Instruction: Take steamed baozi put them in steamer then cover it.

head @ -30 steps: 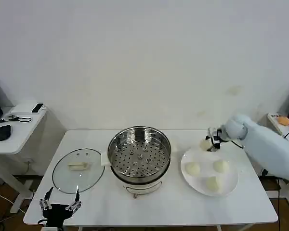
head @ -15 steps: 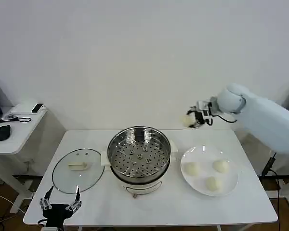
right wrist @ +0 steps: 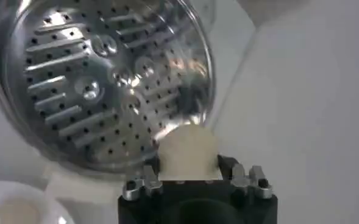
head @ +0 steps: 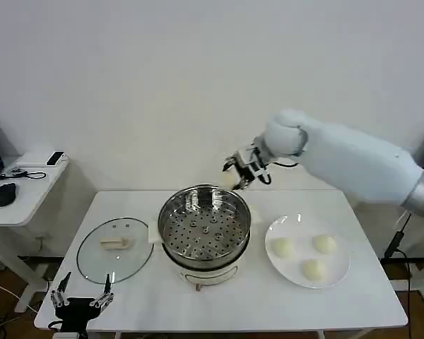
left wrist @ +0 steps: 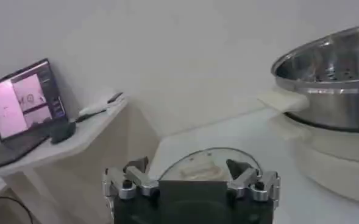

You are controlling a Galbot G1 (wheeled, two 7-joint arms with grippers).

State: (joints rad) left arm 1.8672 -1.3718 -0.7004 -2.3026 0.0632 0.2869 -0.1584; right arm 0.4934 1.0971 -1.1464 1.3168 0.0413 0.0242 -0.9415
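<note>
My right gripper [head: 233, 176] is shut on one cream-white baozi [right wrist: 188, 152], held in the air above the far right rim of the steamer [head: 205, 226]. The steamer is a shiny steel pot with a perforated tray [right wrist: 106, 79], and nothing lies on the tray. Three more baozi [head: 283, 247] [head: 324, 244] [head: 311, 268] rest on the white plate [head: 339, 272] to the right. The glass lid [head: 115, 248] lies flat on the table left of the steamer. My left gripper [head: 80, 302] is parked open at the table's near left edge, with the glass lid [left wrist: 206, 164] just beyond it.
A side table [head: 21, 187] with a mouse, a phone and a laptop [left wrist: 24, 100] stands to the left. Bare tabletop [head: 254, 304] runs along the front of the steamer and plate. A white wall is close behind the table.
My right gripper has lifted a baozi from the plate and carried it left, from above the plate's far edge to above the steamer's far rim. The left gripper shifted slightly.
</note>
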